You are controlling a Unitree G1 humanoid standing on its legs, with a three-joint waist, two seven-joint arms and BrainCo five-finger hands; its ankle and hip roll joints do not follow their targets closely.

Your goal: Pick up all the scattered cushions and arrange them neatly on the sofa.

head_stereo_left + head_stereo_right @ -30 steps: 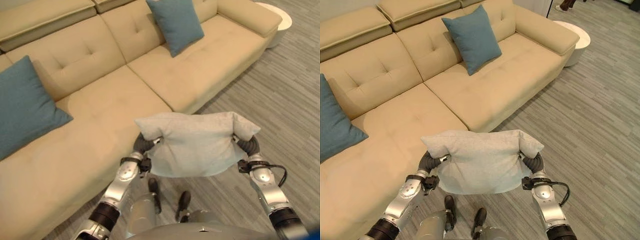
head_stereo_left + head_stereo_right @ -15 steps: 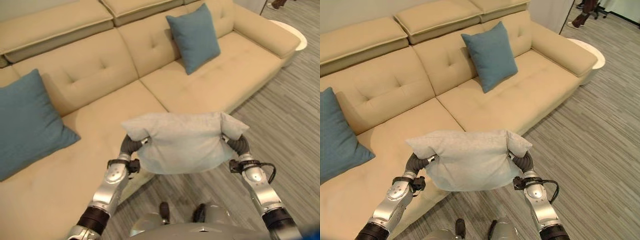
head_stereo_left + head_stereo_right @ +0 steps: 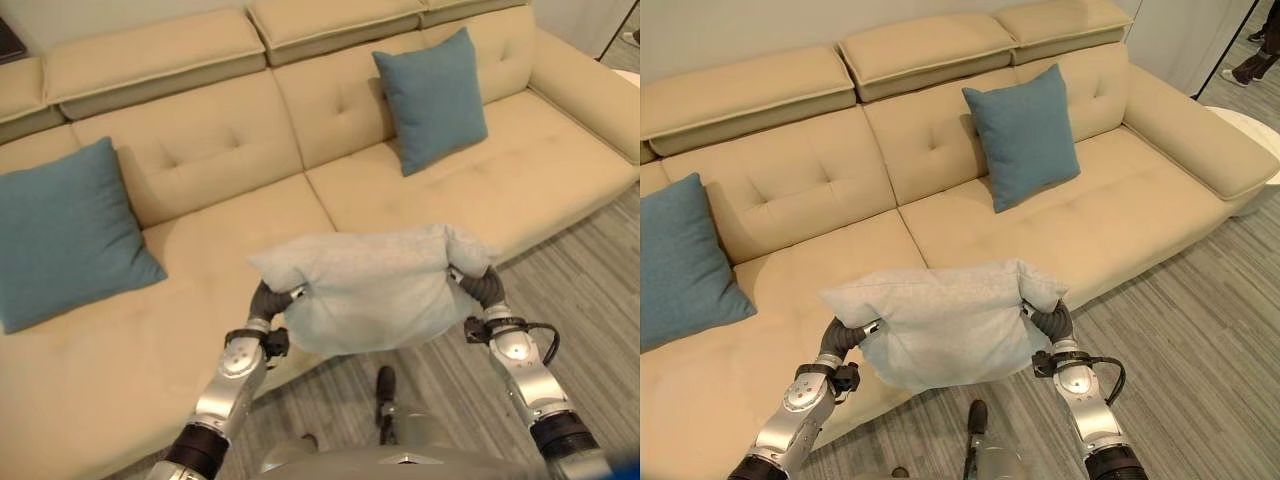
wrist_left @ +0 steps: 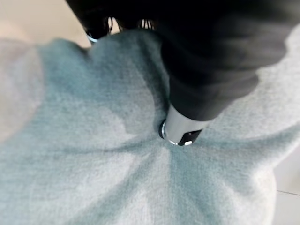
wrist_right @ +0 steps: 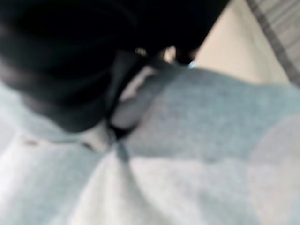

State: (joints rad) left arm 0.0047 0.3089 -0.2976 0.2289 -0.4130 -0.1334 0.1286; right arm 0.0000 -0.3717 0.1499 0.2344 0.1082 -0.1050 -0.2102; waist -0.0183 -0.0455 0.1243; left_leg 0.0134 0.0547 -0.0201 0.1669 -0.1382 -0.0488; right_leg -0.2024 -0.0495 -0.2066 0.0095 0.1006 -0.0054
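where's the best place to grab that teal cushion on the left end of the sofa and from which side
Take the left teal cushion by its two side edges, one hand on each, coming from the front. It leans upright against the sofa backrest with its broad face forward, so both sides look reachable. First the light grey cushion must be set down.

pale grey cushion [image 3: 375,288], beige sofa [image 3: 220,150]

a round white side table [image 3: 1252,127] stands on the grey striped floor [image 3: 1200,330], with a person's leg [image 3: 1252,62] beyond it.
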